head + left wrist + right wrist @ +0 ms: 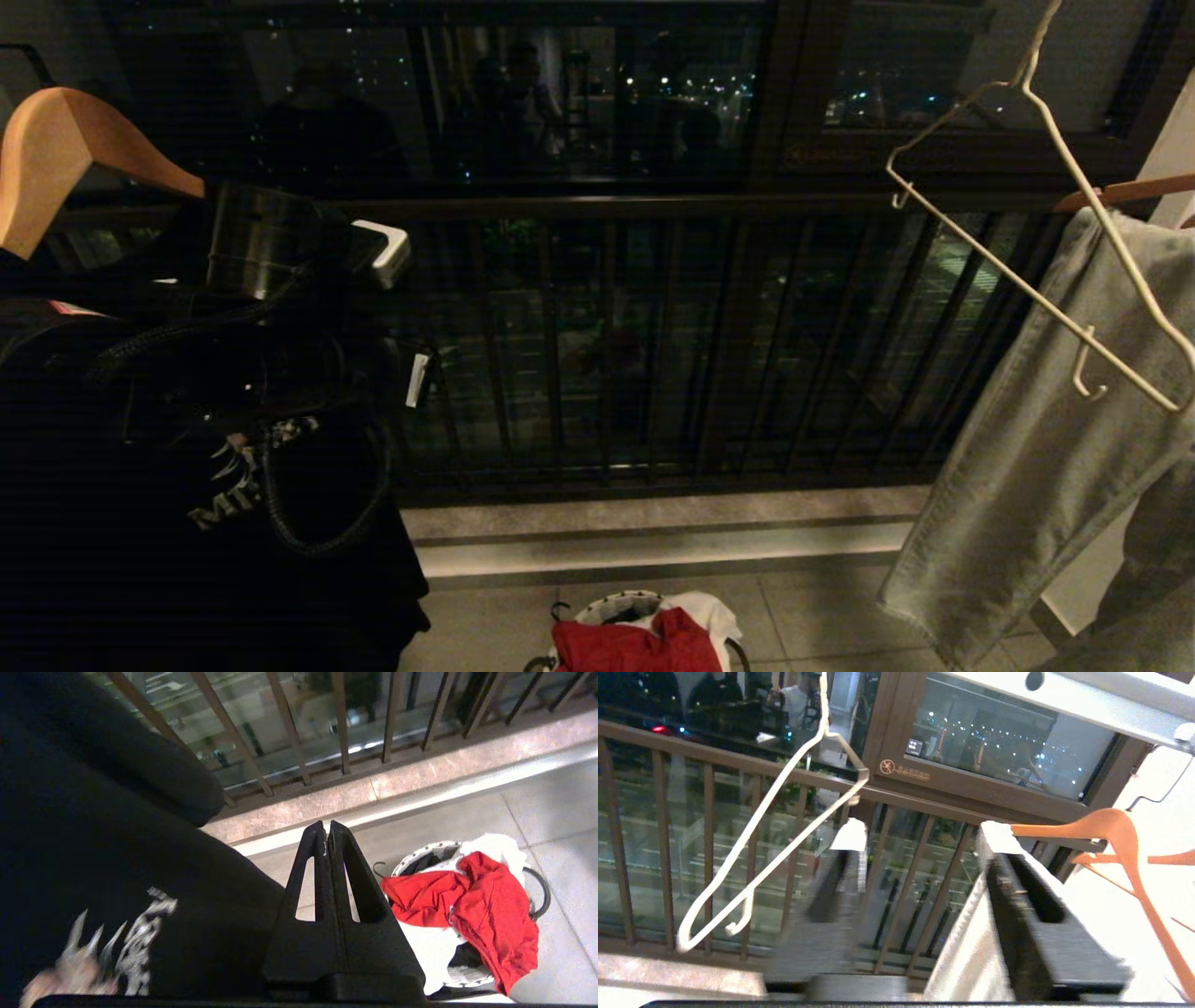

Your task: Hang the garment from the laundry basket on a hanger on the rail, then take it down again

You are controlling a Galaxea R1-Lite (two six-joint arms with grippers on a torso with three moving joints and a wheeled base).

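The head view looks forward and slightly down at a dark balcony railing (597, 355), from well back; the laundry basket (607, 607) sits at six o'clock at the frame's edge, the hanger (1036, 215) swings tilted at two o'clock, a black T-shirt (187, 485) fills eight o'clock close to the lens. The left wrist view looks steeply down past its own closed left gripper (328, 833); it shares the basket (420, 854), the garment (476, 905) at four o'clock, and the railing's foot. The right wrist view looks level and upward, near the railing; it shares the hanger (761, 830) at ten o'clock.
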